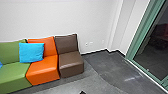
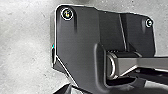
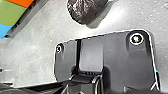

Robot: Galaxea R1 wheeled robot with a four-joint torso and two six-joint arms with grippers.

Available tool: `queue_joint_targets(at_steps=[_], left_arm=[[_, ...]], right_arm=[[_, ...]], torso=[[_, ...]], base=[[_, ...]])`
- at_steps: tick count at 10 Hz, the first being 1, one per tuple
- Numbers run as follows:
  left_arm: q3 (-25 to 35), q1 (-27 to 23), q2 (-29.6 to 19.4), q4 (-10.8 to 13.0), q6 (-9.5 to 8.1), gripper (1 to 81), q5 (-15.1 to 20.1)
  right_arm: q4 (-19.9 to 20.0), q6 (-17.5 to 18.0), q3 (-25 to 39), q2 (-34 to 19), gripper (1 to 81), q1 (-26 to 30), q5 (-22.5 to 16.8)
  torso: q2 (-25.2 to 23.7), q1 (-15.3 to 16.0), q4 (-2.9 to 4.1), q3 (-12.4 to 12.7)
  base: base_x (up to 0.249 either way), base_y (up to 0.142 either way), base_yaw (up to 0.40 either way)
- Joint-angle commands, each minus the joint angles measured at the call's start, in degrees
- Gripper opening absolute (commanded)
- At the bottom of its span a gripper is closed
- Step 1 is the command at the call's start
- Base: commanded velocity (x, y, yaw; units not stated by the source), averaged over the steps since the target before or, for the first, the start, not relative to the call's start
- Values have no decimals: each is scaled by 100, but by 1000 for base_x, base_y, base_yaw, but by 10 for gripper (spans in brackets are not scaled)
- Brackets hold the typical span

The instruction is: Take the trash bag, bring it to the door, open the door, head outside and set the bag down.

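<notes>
The dark, round plastic trash bag (image 3: pixel 86 11) seems soft, slippery – better taken by its neck – and the grippers' state I cannot tell.

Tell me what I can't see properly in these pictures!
- Bag, right wrist view: the picture's edge cuts it off, and its dark sides hide what's inside.
- Green seat, head view: cut off by the left edge.
- Dark tip, head view: the bottom edge cuts off the rest.
- Shape behind glass, head view: too dark to name.
</notes>
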Motion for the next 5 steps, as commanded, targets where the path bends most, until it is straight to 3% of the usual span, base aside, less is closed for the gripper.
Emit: queue_joint_targets(at_steps=[1,2,5], left_arm=[[53,-288,-111,-228,-6,811,405],[18,-446,-111,-369,-6,811,616],[0,-956,-111,-598,-6,811,1038]], right_arm=[[212,17,169,-234,811,573,-477],[238,17,169,-252,811,687,-573],[256,25,186,-252,811,872,-670]], torso=[[-549,351,0,-370],[-765,494,0,-127],[-1387,889,0,-234]], base=[[0,0,0],[0,0,0],[0,0,0]])
